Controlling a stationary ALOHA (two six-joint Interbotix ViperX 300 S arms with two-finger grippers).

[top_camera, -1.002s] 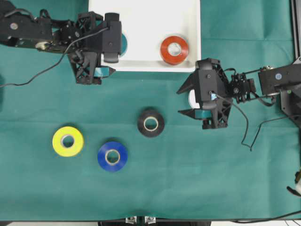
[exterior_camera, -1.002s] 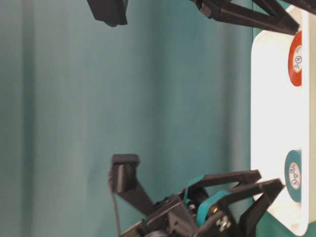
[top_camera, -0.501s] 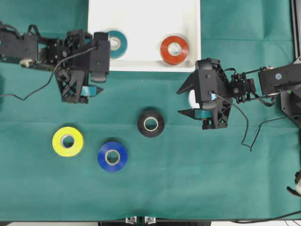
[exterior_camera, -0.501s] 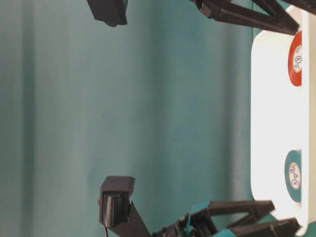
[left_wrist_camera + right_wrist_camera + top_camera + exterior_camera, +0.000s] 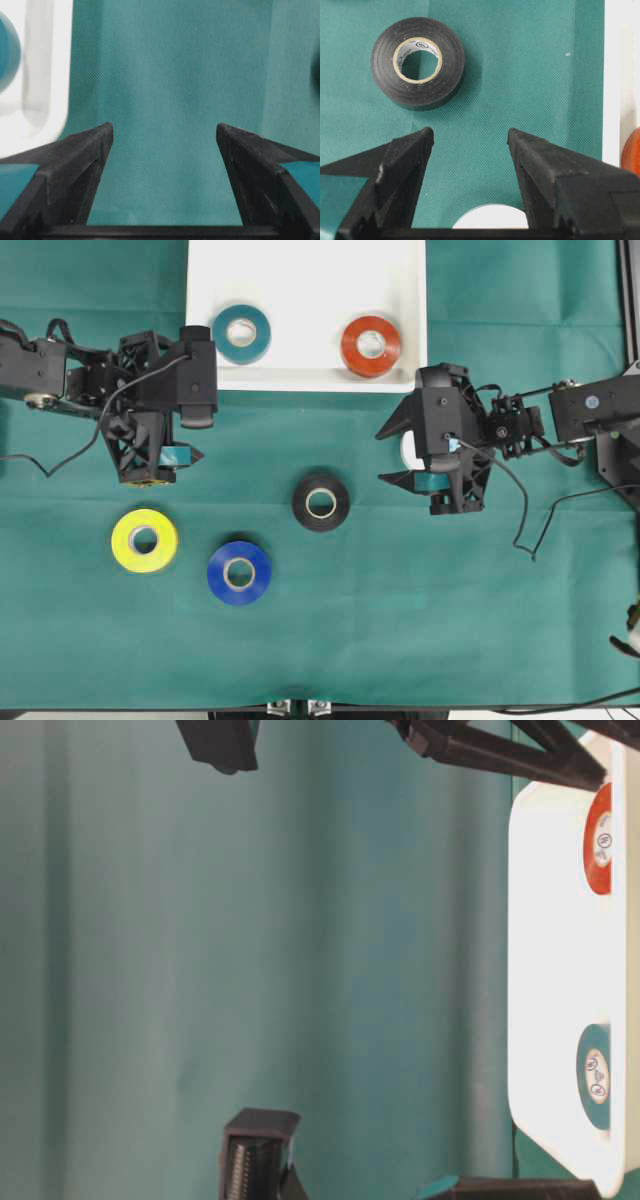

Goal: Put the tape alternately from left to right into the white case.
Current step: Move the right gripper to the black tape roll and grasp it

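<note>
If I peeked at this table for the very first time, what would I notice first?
Probably the bright rolls of tape: a red roll and a teal roll lie in the white case at the top, while yellow, blue and black rolls lie on the green cloth below. Next, two black grippers, left and right, both open, on either side.

We see two matte-black arms. The left gripper (image 5: 196, 440) and right gripper (image 5: 388, 452) have triangular, truss-patterned black fingers (image 5: 75, 165) with teal pads near the base. A thin black cable (image 5: 60, 455) trails from each wrist, and silver fasteners mark the joints.
</note>
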